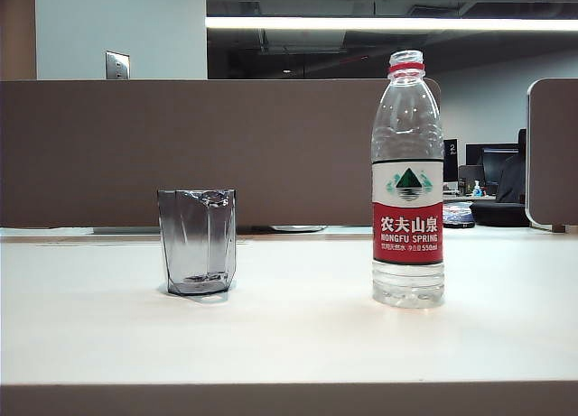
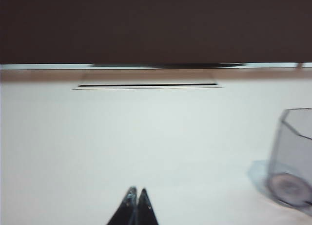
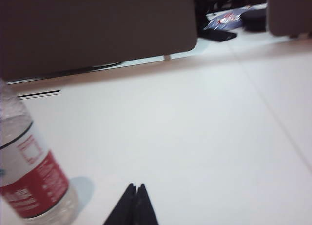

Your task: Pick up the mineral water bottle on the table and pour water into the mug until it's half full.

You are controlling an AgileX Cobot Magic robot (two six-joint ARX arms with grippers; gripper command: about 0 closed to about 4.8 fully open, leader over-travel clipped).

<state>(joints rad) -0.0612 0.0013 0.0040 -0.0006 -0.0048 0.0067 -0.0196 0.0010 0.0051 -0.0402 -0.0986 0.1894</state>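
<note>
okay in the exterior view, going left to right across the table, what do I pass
mug → mineral water bottle, both standing upright and apart on the table. Neither gripper shows in this view.

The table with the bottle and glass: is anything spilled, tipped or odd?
Nothing stands out. The tall clear plastic bottle and the smoky-grey faceted glass tumbler stand upright and apart on the dry white table, capless bottle aside.
</note>
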